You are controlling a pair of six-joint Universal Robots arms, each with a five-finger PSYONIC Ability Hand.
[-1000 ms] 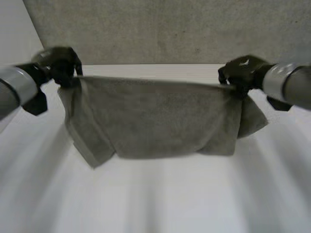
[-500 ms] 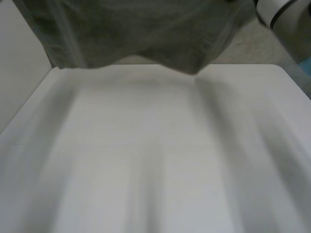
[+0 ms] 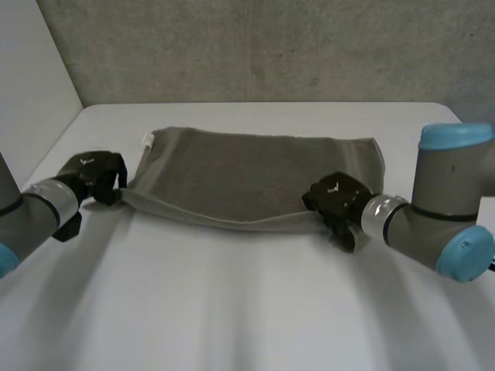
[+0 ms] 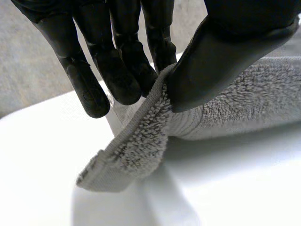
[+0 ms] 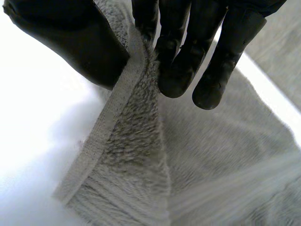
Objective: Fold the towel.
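The towel (image 3: pixel 255 174) lies on the far half of the white table (image 3: pixel 232 309), and its long axis runs left to right. Your two hands sit at the ends of its near edge, so the whole cloth stretches away from them toward the far side.

Your left hand (image 3: pixel 97 176) pinches the near left corner. In its wrist view the thumb (image 4: pixel 221 61) presses the hem against the fingers (image 4: pixel 117 70). Your right hand (image 3: pixel 336 199) clamps the near right corner the same way, with the cloth caught between thumb (image 5: pixel 70 42) and fingers (image 5: pixel 178 61). The near edge rides a little above the table between the two grips. The far edge lies flat, with a small white tag (image 3: pixel 148 140) at its far left corner.

Each hand is at its own corner, so neither has an advantage. I judge that the fold calls for both to carry the near edge straight across to the far edge and keep it parallel to the long axis.

A second ago the towel hung in the air, stretched between raised hands. Half a second ago it swung high above a bare table. Now it is laid down with both grips unchanged.
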